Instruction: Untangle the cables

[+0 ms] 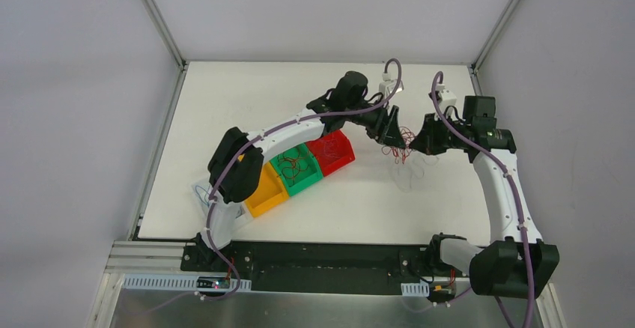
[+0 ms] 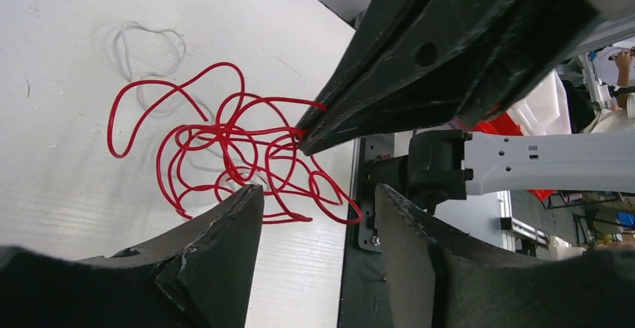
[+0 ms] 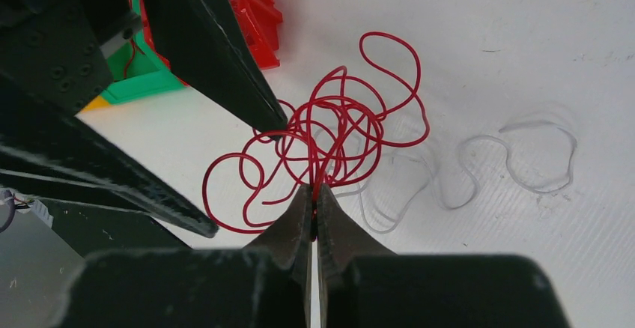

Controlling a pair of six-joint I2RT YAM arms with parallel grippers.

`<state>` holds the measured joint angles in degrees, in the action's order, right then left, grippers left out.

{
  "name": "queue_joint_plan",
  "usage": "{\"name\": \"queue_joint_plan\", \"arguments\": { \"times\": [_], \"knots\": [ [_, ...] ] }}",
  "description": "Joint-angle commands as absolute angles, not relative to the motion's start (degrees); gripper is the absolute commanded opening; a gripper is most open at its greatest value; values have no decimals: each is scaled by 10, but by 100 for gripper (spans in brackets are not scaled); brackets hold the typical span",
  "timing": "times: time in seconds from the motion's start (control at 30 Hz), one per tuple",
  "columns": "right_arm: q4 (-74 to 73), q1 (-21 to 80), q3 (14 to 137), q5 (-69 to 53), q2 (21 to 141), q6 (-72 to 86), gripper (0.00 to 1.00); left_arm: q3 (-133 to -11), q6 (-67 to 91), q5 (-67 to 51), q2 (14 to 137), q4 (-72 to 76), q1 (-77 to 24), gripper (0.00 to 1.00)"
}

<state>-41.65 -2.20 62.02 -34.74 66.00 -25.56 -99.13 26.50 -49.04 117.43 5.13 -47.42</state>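
A tangle of bright red cables (image 3: 329,129) hangs well above the white table, right of centre (image 1: 400,143). My right gripper (image 3: 314,190) is shut on strands at the near side of the tangle. My left gripper (image 2: 318,193) is open beside it. Its fingertips (image 2: 251,193) straddle the lower loops of the red cables (image 2: 225,144), and one tip (image 3: 278,128) touches the tangle. A thin white cable (image 3: 524,159) lies loose on the table past the tangle (image 2: 150,47). In the top view the left gripper (image 1: 392,129) and the right gripper (image 1: 414,144) meet over the tangle.
A red bin (image 1: 333,152), a green bin (image 1: 296,167) with thin red wires in it, and an orange bin (image 1: 266,191) stand in a row left of the grippers. A thin blue wire (image 1: 201,193) lies by the left arm. The table's near edge (image 2: 352,193) is close.
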Motion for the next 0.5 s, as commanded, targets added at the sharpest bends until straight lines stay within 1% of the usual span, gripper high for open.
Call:
{"name": "queue_joint_plan", "arguments": {
  "times": [0.0,0.07,0.1,0.13,0.17,0.2,0.33,0.47],
  "knots": [
    [-391,-18,617,-356,631,-235,0,-1024,262,-499,1185,51,-485,53],
    [-388,-18,611,-354,629,-233,0,-1028,258,-499,1181,50,-487,45],
    [-385,-18,607,-349,628,-232,0,-1029,254,-501,1178,51,-487,38],
    [-380,-18,602,-343,628,-229,0,-1032,248,-504,1173,52,-488,25],
    [-372,-18,597,-332,629,-224,0,-1033,239,-507,1165,52,-489,10],
    [-362,-19,589,-315,631,-219,1,-1032,228,-507,1155,52,-490,1],
    [-307,-19,564,-232,657,-178,9,-1038,185,-507,1108,53,-492,0],
    [-286,-19,581,-212,717,-121,13,-1057,142,-509,1070,52,-494,0]
  ]
}}
